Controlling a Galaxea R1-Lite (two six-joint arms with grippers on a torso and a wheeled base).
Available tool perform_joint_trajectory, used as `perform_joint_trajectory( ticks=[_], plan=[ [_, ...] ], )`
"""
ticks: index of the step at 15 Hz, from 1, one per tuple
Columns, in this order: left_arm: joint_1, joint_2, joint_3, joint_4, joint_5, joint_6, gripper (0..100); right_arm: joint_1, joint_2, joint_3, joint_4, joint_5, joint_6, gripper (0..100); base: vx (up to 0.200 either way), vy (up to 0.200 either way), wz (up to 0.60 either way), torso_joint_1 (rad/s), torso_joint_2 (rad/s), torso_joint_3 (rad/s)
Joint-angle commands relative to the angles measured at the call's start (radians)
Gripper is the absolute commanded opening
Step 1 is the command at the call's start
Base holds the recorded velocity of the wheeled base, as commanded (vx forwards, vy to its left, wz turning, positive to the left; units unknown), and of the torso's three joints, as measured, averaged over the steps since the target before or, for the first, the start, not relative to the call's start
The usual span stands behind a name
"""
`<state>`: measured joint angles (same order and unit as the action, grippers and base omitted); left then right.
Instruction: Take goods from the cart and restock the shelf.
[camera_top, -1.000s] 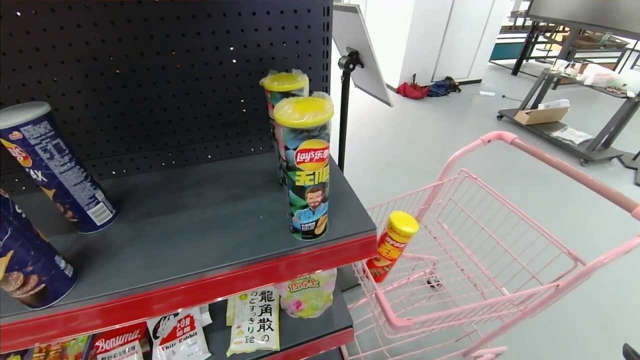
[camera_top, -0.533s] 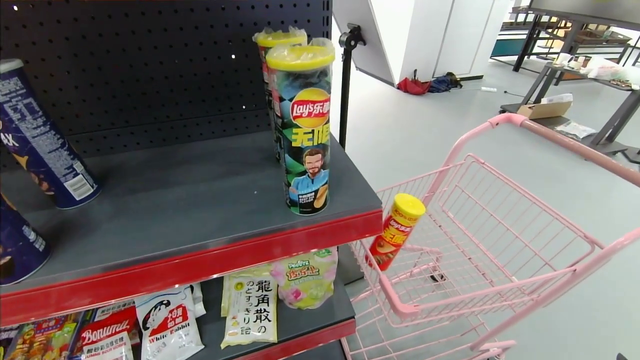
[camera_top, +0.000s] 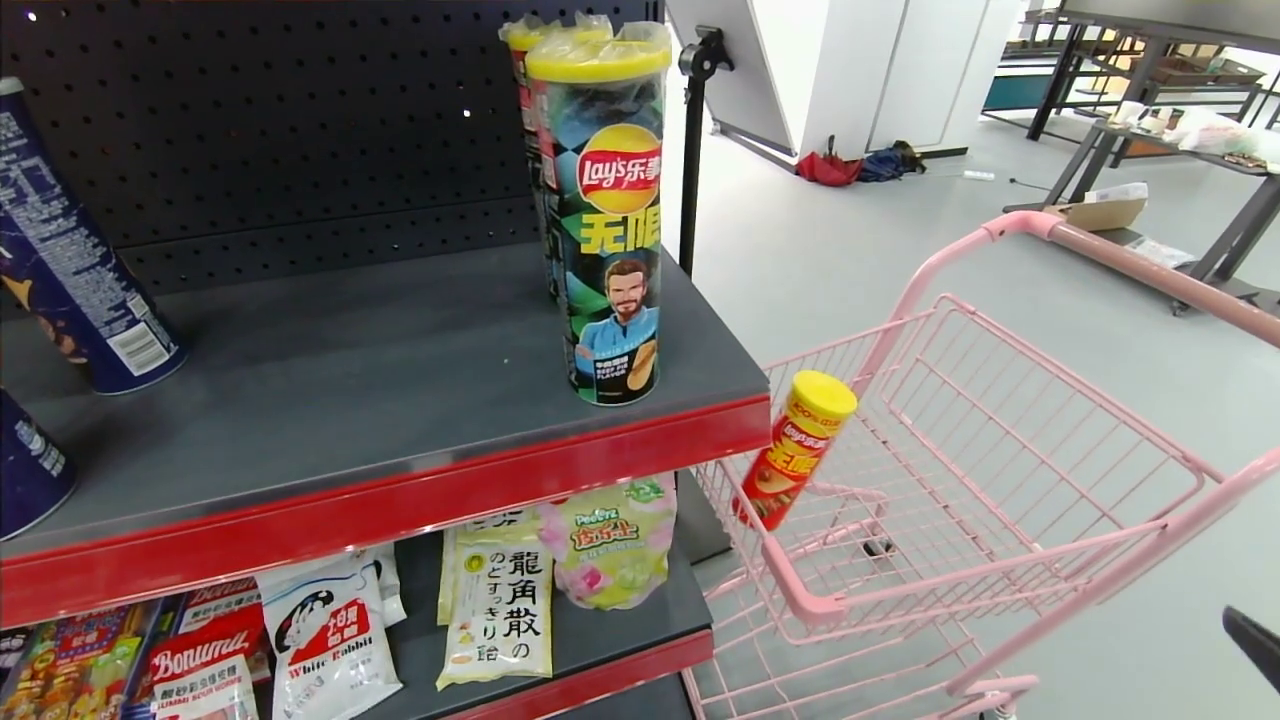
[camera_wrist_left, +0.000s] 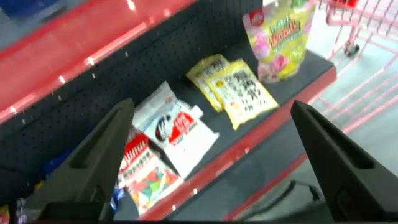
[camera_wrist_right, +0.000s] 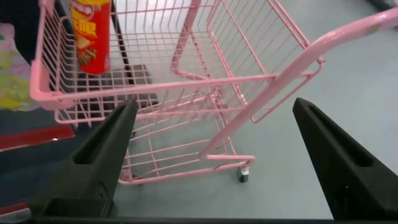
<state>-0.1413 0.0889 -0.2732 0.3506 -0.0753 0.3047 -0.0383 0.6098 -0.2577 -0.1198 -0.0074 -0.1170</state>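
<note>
One chip can (camera_top: 795, 450) leans in the pink cart's (camera_top: 1012, 228) corner beside the shelf (camera_top: 400, 350); we judge it light, stiff yet dentable and slick, best taken mid-body, with our left gripper (camera_wrist_left: 211, 104) and right gripper (camera_wrist_right: 214, 104) both spread wide.

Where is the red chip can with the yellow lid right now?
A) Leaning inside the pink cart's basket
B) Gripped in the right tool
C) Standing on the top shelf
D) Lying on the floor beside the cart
A: the red chip can leans tilted against the wire wall inside the pink cart, while the right tool is open with nothing in it.
</note>
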Motion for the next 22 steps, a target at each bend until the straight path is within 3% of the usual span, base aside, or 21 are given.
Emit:
perform_joint_trajectory(
  ticks=[1, 2, 4, 5, 7, 9, 15, 18, 22],
  plan=[
    [0.000, 0.002, 0.052, -0.056, 0.005, -0.009, 100, 0.051, 0.404, -0.213, -0.020, 0.178, 0.094, 100, 0.000, 0.000, 0.00, 0.000, 0.00, 0.000],
    [0.000, 0.002, 0.063, -0.087, 0.002, -0.018, 100, 0.055, 0.461, -0.216, -0.040, 0.230, 0.083, 100, 0.000, 0.000, 0.00, 0.000, 0.00, 0.000],
    [0.000, 0.003, 0.060, -0.093, -0.014, -0.084, 100, 0.124, 0.599, -0.216, -0.170, 0.234, 0.091, 100, 0.000, 0.000, 0.00, 0.000, 0.00, 0.000],
    [0.000, 0.003, 0.052, -0.093, -0.032, -0.118, 100, 0.172, 0.711, -0.201, -0.333, 0.234, 0.131, 100, 0.000, 0.000, 0.00, 0.000, 0.00, 0.000],
    [0.000, 0.002, 0.038, -0.091, -0.032, -0.114, 100, 0.212, 0.898, -0.186, -0.598, 0.244, 0.168, 100, 0.000, 0.000, 0.00, 0.000, 0.00, 0.000],
    [0.003, 0.006, 0.025, -0.088, -0.021, -0.110, 100, 0.221, 1.039, -0.176, -0.752, 0.273, 0.168, 100, 0.000, 0.000, 0.00, 0.000, 0.00, 0.000],
    [0.008, 0.003, 0.040, -0.075, 0.051, -0.065, 100, 0.218, 1.312, -0.193, -1.018, 0.343, 0.168, 100, 0.000, 0.000, 0.00, 0.000, 0.00, 0.000],
    [0.006, 0.003, 0.078, -0.076, 0.042, -0.059, 100, 0.206, 1.440, -0.184, -1.167, 0.382, 0.169, 100, 0.000, 0.000, 0.00, 0.000, 0.00, 0.000],
    [0.006, 0.003, 0.097, -0.078, -0.011, -0.072, 100, 0.206, 1.475, -0.209, -1.199, 0.415, 0.174, 100, 0.000, 0.000, 0.00, 0.000, 0.00, 0.000]
  ],
)
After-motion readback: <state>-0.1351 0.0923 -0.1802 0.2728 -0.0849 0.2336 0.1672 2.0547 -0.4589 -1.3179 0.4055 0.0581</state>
